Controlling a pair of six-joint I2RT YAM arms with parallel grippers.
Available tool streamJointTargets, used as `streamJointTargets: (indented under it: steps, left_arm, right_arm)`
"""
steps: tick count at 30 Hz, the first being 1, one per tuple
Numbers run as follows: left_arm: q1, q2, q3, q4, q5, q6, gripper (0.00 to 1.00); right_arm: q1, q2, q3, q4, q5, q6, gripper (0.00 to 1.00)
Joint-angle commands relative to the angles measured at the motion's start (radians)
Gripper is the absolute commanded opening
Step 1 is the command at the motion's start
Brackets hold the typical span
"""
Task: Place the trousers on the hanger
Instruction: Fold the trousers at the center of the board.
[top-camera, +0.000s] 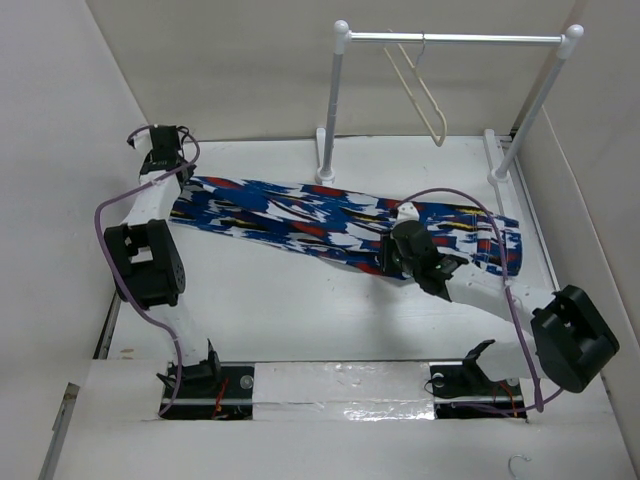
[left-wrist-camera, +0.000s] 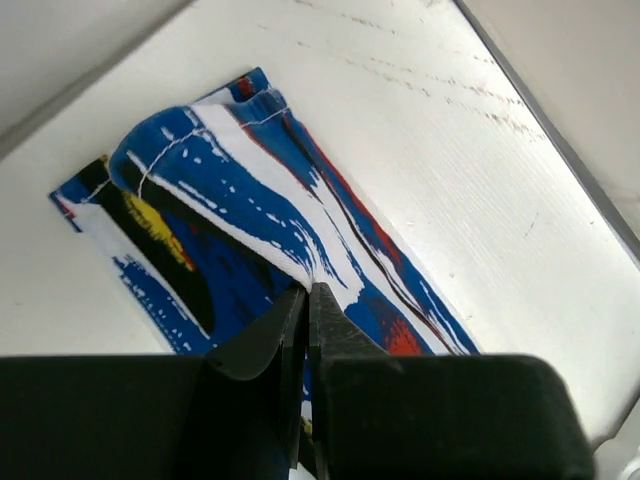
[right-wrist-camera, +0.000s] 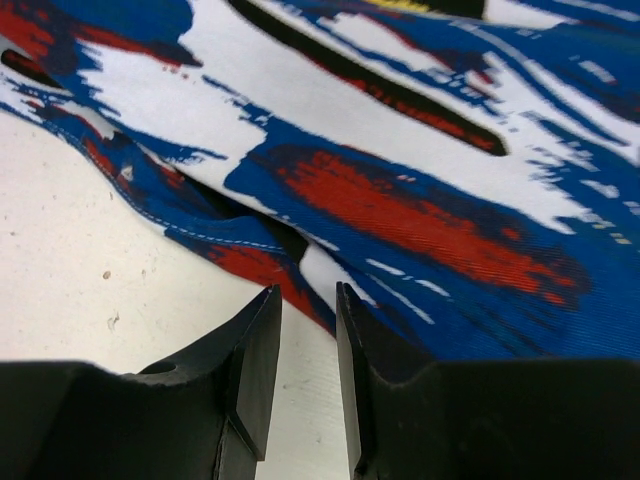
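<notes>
The trousers (top-camera: 300, 215) lie flat across the table, blue with white, red, black and yellow patches, reaching from the far left to the right side. At their left end my left gripper (top-camera: 172, 170) is shut, pinching a raised fold of the trousers (left-wrist-camera: 250, 190) between its fingertips (left-wrist-camera: 318, 300). My right gripper (right-wrist-camera: 308, 295) stands open by a narrow gap at the near edge of the trousers (right-wrist-camera: 400, 200), with bare table showing between its fingers; from above the right gripper (top-camera: 392, 258) sits right of the middle. The cream-white hanger (top-camera: 428, 100) hangs on the rail at the back.
The white-posted garment rail (top-camera: 455, 38) stands at the back of the table (top-camera: 300, 310), its feet close behind the trousers. White walls close in on the left, back and right. A purple cable (top-camera: 110, 260) loops beside the left arm.
</notes>
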Motion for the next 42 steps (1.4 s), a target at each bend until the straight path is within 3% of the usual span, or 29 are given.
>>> streamJointTargets:
  steps: [1,10,11,13,14,15,18,25,30,33,34,39,42]
  left_arm:
    - [0.028,-0.096,-0.034,-0.013,-0.073,0.057,0.00]
    - [0.050,-0.006,-0.197,-0.028,-0.171,0.023,0.00]
    - [0.059,0.000,-0.199,-0.033,-0.185,0.020,0.17]
    - [0.059,0.011,-0.184,-0.046,-0.225,0.012,0.41]
    - [0.059,0.008,-0.182,-0.045,-0.230,0.014,0.67]
    - [0.059,0.002,-0.184,-0.040,-0.233,0.023,0.77]
    - [0.059,-0.018,-0.197,-0.025,-0.245,0.034,0.92]
    - [0.059,0.031,-0.216,-0.024,-0.224,0.022,0.98]
    - [0.059,0.058,-0.193,0.004,-0.158,0.006,0.98]
    - [0.059,0.063,-0.193,0.030,-0.130,0.008,0.97]
    - [0.059,0.067,-0.194,0.045,-0.118,0.011,0.96]
    - [0.059,0.104,-0.178,0.052,-0.105,0.008,0.80]
    - [0.059,0.115,-0.171,0.058,-0.101,0.008,0.69]
  right_arm:
    - [-0.042,-0.058,0.005,0.007,0.020,-0.026,0.35]
    - [-0.116,-0.102,-0.030,-0.030,-0.015,0.002,0.35]
    - [-0.125,-0.131,-0.044,-0.039,-0.026,0.006,0.35]
    - [-0.136,-0.170,-0.060,-0.053,-0.029,0.014,0.36]
    - [-0.136,-0.219,-0.067,-0.077,-0.023,0.026,0.41]
    - [-0.145,-0.245,-0.084,-0.090,-0.015,0.031,0.42]
    - [-0.175,-0.364,-0.128,-0.150,0.008,0.061,0.57]
    - [-0.339,-0.613,-0.262,-0.248,-0.033,0.238,0.89]
    - [-0.551,-0.672,-0.356,-0.217,-0.104,0.304,0.89]
    - [-0.681,-0.604,-0.382,-0.151,-0.167,0.330,0.85]
    - [-0.707,-0.583,-0.379,-0.138,-0.193,0.332,0.88]
    - [-0.777,-0.390,-0.359,0.040,-0.316,0.428,0.88]
    - [-0.801,-0.229,-0.345,0.149,-0.329,0.496,0.82]
